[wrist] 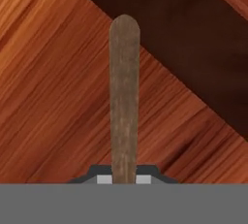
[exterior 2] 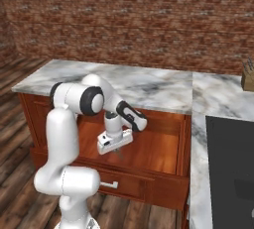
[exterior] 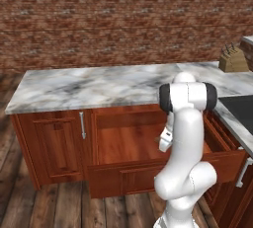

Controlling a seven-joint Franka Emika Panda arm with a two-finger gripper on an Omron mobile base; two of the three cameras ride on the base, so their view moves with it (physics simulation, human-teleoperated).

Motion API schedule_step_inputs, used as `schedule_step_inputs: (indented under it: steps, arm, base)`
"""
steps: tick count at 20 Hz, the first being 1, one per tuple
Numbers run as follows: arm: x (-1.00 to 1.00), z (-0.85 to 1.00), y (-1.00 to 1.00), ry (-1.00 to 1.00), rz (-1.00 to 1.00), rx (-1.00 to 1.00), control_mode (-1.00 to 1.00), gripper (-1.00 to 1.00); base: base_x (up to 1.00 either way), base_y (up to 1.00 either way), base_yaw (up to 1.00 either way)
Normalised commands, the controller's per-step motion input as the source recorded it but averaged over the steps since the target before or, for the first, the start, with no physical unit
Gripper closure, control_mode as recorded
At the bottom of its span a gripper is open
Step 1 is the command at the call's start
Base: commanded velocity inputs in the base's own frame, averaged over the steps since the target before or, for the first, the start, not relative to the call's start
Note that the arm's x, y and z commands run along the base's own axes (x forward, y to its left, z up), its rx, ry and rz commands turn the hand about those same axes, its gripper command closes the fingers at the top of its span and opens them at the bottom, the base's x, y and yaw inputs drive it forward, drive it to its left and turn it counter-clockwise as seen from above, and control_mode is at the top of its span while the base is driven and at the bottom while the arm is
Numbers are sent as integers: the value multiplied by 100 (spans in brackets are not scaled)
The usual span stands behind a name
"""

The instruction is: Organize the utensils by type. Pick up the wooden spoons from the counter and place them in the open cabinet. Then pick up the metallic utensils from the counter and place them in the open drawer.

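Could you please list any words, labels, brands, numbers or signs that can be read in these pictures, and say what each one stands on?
None: no readable text in any view.
The counter, the drawer, the brick wall, the knife block and the wooden handle in the jaws are all unmarked.

A red-brown brick wall point(exterior: 123, 19) is seen well beyond the pincer point(exterior 2: 117, 149), running behind the cabinets. Dark wooden floorboards point(exterior: 54, 207) are laid below it. A knife block point(exterior: 232, 59) is set far off to one side.
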Motion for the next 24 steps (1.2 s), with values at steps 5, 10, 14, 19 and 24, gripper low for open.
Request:
schedule_step_inputs:
  steps: [5, 10, 14, 19, 24]
  arm:
    - [-10, 0, 87, 1, 23, -21, -100, 100]
    - [0, -3, 77, 0, 20, -15, -100, 100]
    - [17, -46, 27, 0, 16, -9, -100, 100]
    - [46, -58, 0, 0, 16, -2, -100, 100]
    - [82, -25, -8, -1, 13, 0, -100, 100]
  base:
    - [0, 0, 0]
    - [0, 0, 0]
    - [0, 0, 0]
    - [0, 0, 0]
    - [0, 0, 0]
